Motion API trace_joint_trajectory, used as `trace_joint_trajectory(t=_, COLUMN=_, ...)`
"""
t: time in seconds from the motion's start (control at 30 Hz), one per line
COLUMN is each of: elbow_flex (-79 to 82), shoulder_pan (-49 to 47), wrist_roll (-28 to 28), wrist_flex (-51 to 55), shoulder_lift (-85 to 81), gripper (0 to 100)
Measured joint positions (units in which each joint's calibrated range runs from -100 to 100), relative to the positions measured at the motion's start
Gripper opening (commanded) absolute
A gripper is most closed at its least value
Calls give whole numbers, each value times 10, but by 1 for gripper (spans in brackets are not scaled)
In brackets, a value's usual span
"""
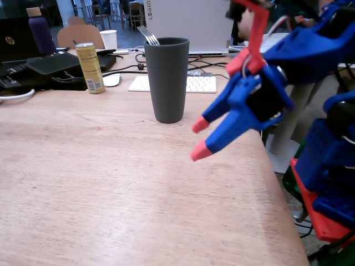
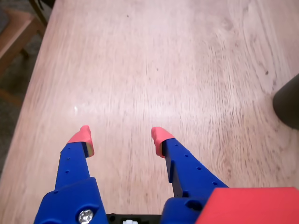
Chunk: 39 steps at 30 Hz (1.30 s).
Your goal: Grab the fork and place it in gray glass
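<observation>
The fork (image 1: pixel 148 35) already stood in the gray glass (image 1: pixel 167 79), which sat toward the far edge of the desk (image 1: pixel 100 183), roughly midway along it in the fixed view. Only the tines and a short piece of neck showed above the rim, leaning toward the left of that view; the handle was hidden inside the tumbler.

The tool (image 1: pixel 199 141) hung above the desk's right edge in the fixed view, near the glass but clear of it. Its pink-tipped fingers were spread moderately wide with nothing between them. In the wrist view the tool (image 2: pixel 121 138) looked down on bare wood, with a dark sliver of the gray glass (image 2: pixel 288 103) at the right border.

Judging by its look, the fork was thin, stiff, polished metal: light, and likely to slide or twist between smooth fingertips. If it had to be taken up again, the neck just below the tines was the only part on offer, and a pinch across its flat faces would probably hold best. The glass seemed tall and narrow at the base, so a sideways knock near its rim could tip it. By the way things lay, the placing looked done.
</observation>
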Motion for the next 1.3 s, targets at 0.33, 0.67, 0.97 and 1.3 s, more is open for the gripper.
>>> trace_joint_trajectory(t=0.33, elbow_flex=162, shoulder_pan=12, wrist_roll=-4, wrist_flex=0, shoulder_lift=-184, gripper=28)
trace_joint_trajectory(t=0.67, elbow_flex=275, shoulder_pan=-1, wrist_roll=-63, wrist_flex=-65, shoulder_lift=-247, gripper=28)
trace_joint_trajectory(t=0.97, elbow_flex=275, shoulder_pan=-3, wrist_roll=-67, wrist_flex=-65, shoulder_lift=-247, gripper=27)
trace_joint_trajectory(t=1.3, elbow_flex=275, shoulder_pan=-3, wrist_roll=-54, wrist_flex=-65, shoulder_lift=-247, gripper=0)
